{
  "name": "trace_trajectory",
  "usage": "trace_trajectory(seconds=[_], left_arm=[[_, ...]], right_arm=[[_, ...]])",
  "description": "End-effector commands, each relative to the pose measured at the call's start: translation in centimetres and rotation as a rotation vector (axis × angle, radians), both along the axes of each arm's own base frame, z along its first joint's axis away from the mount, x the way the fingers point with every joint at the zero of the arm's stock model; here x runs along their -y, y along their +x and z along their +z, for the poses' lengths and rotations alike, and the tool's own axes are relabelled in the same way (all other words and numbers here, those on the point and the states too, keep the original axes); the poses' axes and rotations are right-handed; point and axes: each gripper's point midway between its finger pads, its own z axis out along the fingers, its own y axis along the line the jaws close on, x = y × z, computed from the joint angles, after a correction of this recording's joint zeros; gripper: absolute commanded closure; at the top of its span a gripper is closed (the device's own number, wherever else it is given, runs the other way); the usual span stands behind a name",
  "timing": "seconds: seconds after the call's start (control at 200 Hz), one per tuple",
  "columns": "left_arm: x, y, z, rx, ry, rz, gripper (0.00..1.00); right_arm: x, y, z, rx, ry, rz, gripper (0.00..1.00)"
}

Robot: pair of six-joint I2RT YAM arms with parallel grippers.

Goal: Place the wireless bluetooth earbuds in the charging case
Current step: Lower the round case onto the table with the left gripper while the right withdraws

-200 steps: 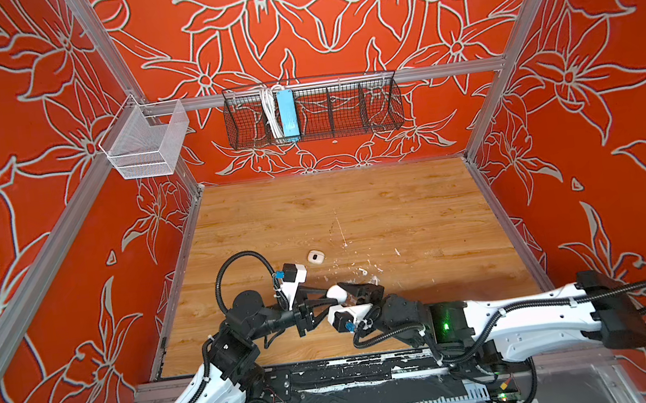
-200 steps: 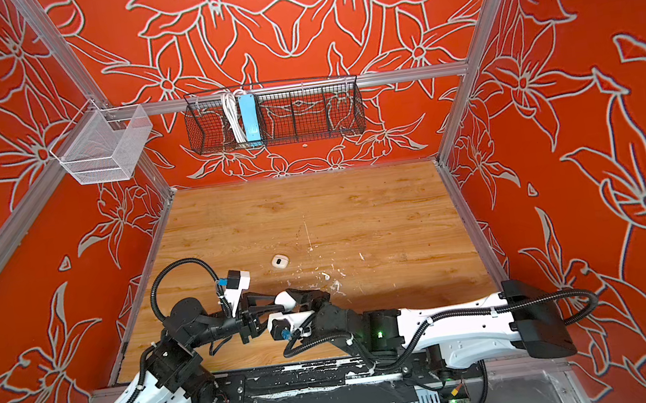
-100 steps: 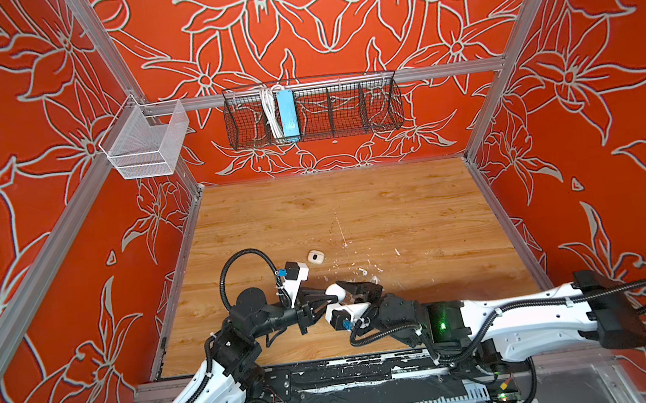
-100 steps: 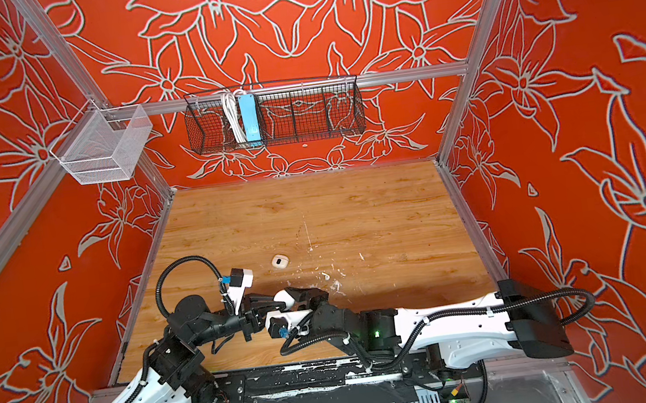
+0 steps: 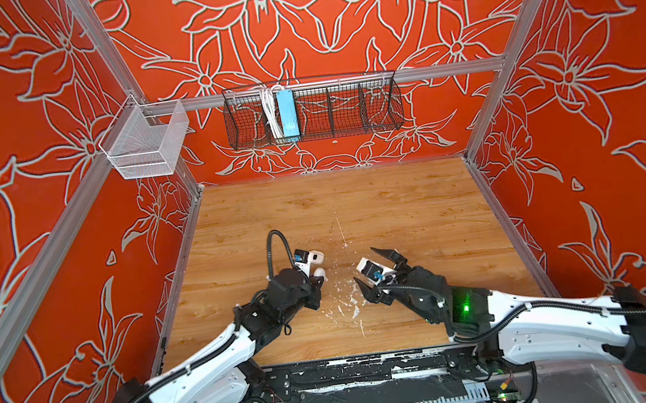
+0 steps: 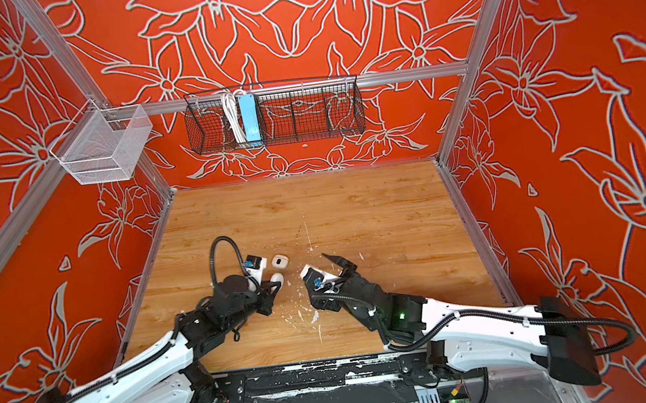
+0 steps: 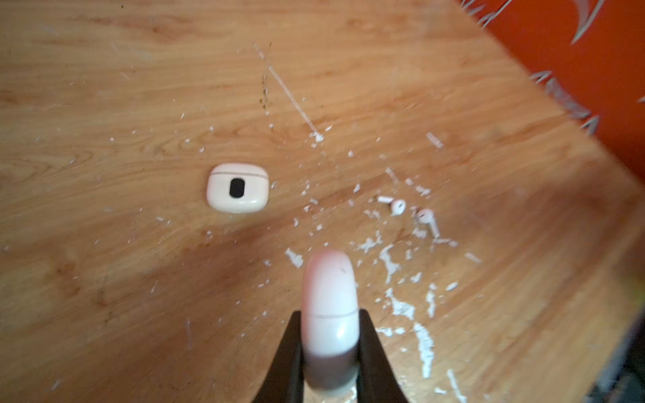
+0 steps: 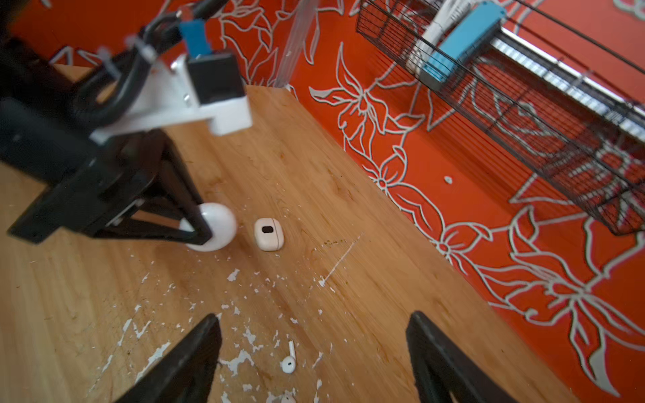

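Earbuds not yet in; lid shut.
Left end effector (image 7: 330,314) clamps the disc case (image 7: 330,279), its seam closed, near the square case (image 7: 237,192). Both earbuds (image 7: 398,206) lie loose on the surface (image 7: 139,87) near that square case, with the right end effector (image 8: 314,315) spread wide over them.

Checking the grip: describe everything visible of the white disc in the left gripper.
The white disc is glossy, plastic-looking, round from the side, narrow edge-on, with a thin seam across its edge. The left gripper is shut on it, black fingers pressing its broad faces. It juts past them over the wooden table; whether it touches is unclear.
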Motion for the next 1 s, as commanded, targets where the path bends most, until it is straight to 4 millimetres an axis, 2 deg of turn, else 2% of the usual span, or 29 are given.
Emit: trace_trajectory(seconds=[0.0,0.1,0.215,0.38,0.51,0.751,0.911,0.996], left_arm=[[-0.3,2.1,-0.8,0.079,0.222,0.091,1.0],[1.4,2.8,-3.1,0.074,0.372,0.08,1.0],[2.7,3.4,-5.9,0.036,0.466,0.054,1.0],[4.2,3.4,-6.8,0.052,0.542,0.01,1.0],[4.2,3.6,-8.1,0.047,0.638,0.015,1.0],[5.6,2.3,-9.7,0.014,0.664,-0.116,1.0],[5.3,1.9,-11.3,-0.032,0.733,-0.159,1.0],[5.8,1.7,-11.9,-0.066,0.756,-0.176,1.0]], right_arm=[[2.5,1.1,-0.6,-0.082,0.066,-0.129,0.12],[4.8,2.4,-0.8,-0.124,0.089,-0.255,0.12],[7.2,3.4,-1.3,-0.18,0.118,-0.36,0.1],[10.2,4.3,-1.8,-0.237,0.163,-0.473,0.1],[12.1,4.6,-1.9,-0.263,0.22,-0.532,0.1],[13.4,4.2,-1.5,-0.268,0.268,-0.55,0.1],[13.3,3.9,-1.1,-0.274,0.301,-0.53,0.11],[13.2,3.8,-0.8,-0.279,0.317,-0.517,0.11]])
